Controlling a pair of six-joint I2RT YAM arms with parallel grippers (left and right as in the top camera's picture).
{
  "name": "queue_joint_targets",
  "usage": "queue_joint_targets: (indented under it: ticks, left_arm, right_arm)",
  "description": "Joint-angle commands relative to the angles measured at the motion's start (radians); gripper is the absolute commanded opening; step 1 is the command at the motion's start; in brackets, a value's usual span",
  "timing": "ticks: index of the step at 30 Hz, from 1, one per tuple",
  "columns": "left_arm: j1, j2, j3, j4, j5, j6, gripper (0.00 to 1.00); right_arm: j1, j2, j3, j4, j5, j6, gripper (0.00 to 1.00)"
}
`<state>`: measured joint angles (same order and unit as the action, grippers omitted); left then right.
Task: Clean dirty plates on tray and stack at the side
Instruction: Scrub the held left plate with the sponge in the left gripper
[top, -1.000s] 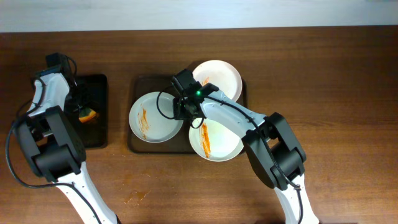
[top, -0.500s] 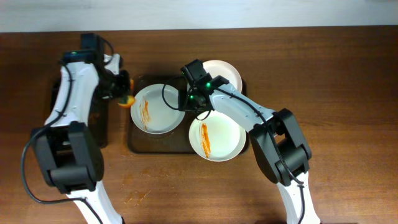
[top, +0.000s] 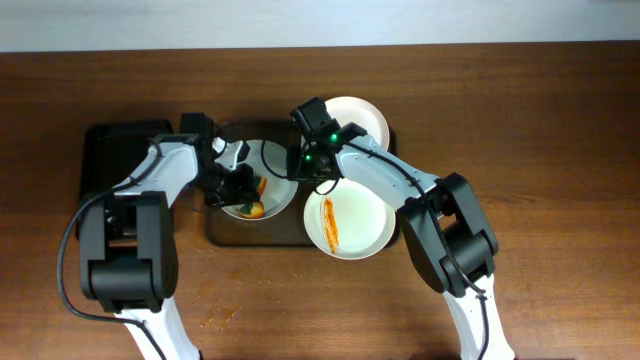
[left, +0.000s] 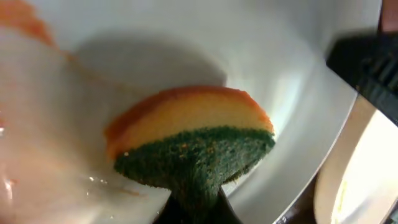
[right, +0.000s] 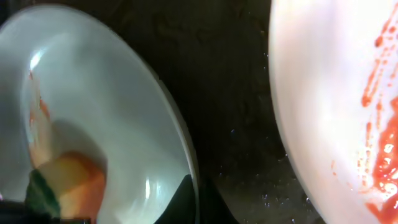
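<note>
Surface: brown wood (top: 560, 150) fills my overhead view, with a brown tray (top: 215, 232) in the middle and a black tray (top: 105, 150) to its left.
Closest to me: the near plate (top: 360, 215) sits at the tray's near right corner and overhangs the rim. A red-orange streak runs down its left half.
Middle, right arm: my right tool (top: 300, 172) is clenched on the right rim of the left plate (right: 106, 93), with a finger on either side of the edge.
Middle, plate: the left plate is held up, tilted, over the tray's left half, just beside the near plate.
Middle, left arm: my left tool (top: 245, 195) is clenched on a sponge (left: 193, 143), orange on top and green below. It holds the sponge inside the left plate, but I cannot tell whether they touch.
Farthest: the far plate (top: 362, 118) is at the tray's far right corner, partly hidden by the right arm.
</note>
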<state>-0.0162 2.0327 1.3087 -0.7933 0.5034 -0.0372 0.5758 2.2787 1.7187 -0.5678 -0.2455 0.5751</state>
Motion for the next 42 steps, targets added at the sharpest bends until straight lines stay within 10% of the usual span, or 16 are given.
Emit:
queue_joint_targets:
  ticks: [1,7,12,21,28,32,38,42]
  left_arm:
    - [-0.005,0.014,-0.007,0.134,-0.341,-0.117,0.01]
    - [-0.005,0.014,-0.007,0.291,-0.478,-0.179,0.01]
    - [-0.005,0.014,0.002,0.068,0.164,0.065,0.01]
    - [-0.005,0.014,0.002,0.286,-0.600,-0.313,0.01]
    - [-0.008,0.014,0.002,-0.026,0.077,-0.092,0.01]
    - [-0.008,0.014,0.002,0.280,-0.021,-0.160,0.01]
    - [0.000,0.014,0.002,0.173,-0.665,-0.319,0.01]
    - [0.000,0.014,0.014,-0.082,-0.293,-0.198,0.01]
  right_arm:
    - [0.000,0.005,0.021,0.007,-0.013,0.006,0.04]
    - [0.000,0.006,0.021,-0.001,-0.013,0.006,0.04]
    - [0.000,0.006,0.021,-0.001,-0.013,0.006,0.04]
    - [0.000,0.006,0.021,-0.003,-0.013,0.006,0.04]
    - [0.002,0.006,0.021,-0.019,-0.018,0.007,0.04]
    - [0.020,0.006,0.021,-0.023,-0.034,0.007,0.04]
    - [0.019,0.006,0.021,-0.023,-0.032,0.007,0.04]
    - [0.019,0.006,0.021,-0.027,-0.032,0.006,0.04]
